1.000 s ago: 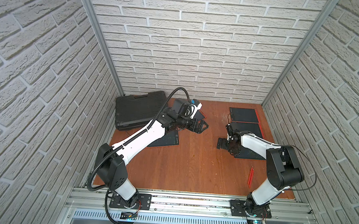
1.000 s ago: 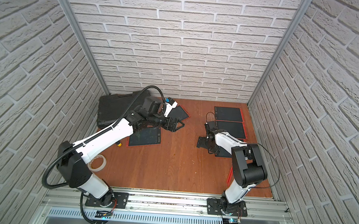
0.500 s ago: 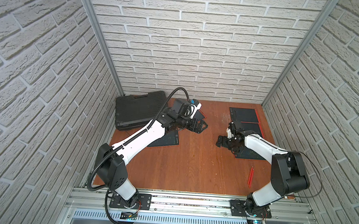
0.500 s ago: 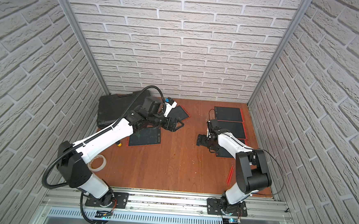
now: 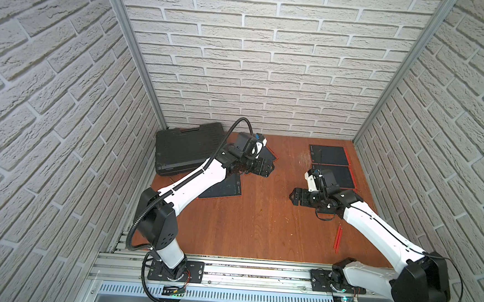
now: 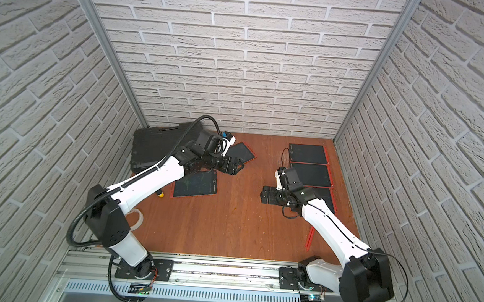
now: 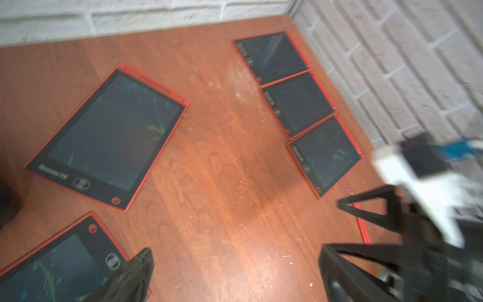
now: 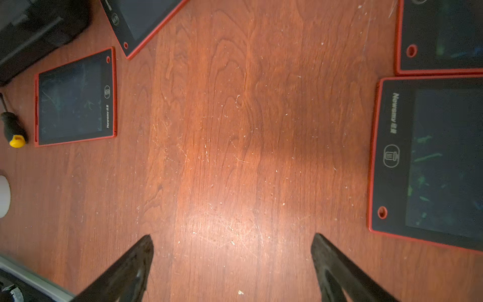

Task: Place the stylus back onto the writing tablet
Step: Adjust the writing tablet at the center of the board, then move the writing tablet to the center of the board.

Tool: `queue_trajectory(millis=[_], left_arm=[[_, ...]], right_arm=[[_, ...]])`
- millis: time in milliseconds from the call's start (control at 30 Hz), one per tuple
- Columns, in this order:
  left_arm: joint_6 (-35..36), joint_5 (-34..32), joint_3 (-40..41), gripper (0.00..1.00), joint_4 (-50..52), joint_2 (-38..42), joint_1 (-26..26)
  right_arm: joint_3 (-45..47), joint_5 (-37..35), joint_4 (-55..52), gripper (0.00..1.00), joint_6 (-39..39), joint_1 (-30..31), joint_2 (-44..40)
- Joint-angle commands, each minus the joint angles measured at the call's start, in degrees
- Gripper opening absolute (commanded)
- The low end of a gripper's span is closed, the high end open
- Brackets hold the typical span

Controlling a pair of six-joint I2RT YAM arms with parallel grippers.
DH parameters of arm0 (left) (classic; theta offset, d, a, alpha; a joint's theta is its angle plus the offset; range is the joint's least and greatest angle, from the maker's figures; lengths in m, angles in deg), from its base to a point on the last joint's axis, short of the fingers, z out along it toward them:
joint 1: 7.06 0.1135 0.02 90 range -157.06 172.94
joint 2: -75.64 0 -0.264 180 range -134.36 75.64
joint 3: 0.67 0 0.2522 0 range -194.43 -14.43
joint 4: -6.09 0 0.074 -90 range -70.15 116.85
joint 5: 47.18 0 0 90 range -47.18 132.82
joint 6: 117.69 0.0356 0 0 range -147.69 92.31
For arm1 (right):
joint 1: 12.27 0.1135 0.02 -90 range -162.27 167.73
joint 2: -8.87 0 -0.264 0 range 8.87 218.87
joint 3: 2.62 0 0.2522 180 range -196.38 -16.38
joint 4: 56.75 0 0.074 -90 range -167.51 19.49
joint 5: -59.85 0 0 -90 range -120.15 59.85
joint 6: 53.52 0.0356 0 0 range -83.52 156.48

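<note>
A thin red stylus (image 5: pixel 338 238) (image 6: pixel 310 239) lies on the wooden table near the front right, with neither gripper touching it. Several red-framed writing tablets lie flat: a row by the right wall (image 5: pixel 328 155) (image 6: pixel 311 174) and two at the back left (image 5: pixel 224 186) (image 6: pixel 195 184). My right gripper (image 5: pixel 294 196) (image 8: pixel 232 236) hovers open over bare wood left of the row, behind the stylus, next to a tablet (image 8: pixel 431 162). My left gripper (image 5: pixel 264 170) (image 7: pixel 235 253) stands open and empty over the left tablets (image 7: pixel 109 133). The left wrist view shows part of the stylus (image 7: pixel 362 224).
A black case (image 5: pixel 186 148) lies at the back left corner. A screwdriver with a yellow end (image 6: pixel 160 194) (image 8: pixel 13 130) and a white tape roll (image 6: pixel 137 217) lie near the left edge. Brick walls close in three sides.
My right arm's elbow has swung out toward the front right, while its gripper stayed almost in place. The left arm has moved a little.
</note>
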Motion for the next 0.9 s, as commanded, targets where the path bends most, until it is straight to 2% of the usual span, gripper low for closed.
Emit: queue_trajectory(millis=[0, 200, 400, 533, 867], left_arm=[[-4.61, -5.51, -3.22, 0.98, 3.54, -3.1, 1.47], [-6.52, -12.06, -8.07, 0.98, 9.9, -9.17, 2.85], [-10.3, -14.67, -11.93, 0.98, 13.1, -14.83, 5.83], [-11.19, -16.91, -13.15, 0.98, 11.29, -18.32, 6.86], [-11.48, -17.71, -22.47, 0.98, 5.7, -28.77, 7.6]], right_arm=[[2.08, -2.88, -1.17, 0.93, 0.79, 1.42, -3.28], [4.33, -3.07, -0.85, 0.93, 0.1, 2.6, -7.33], [7.12, -2.74, -0.78, 0.92, 0.17, 2.84, -11.73], [8.88, -2.71, -1.4, 0.92, 0.52, 3.02, -14.71], [12.84, -1.71, -2.82, 0.92, 2.75, 3.04, -21.92]])
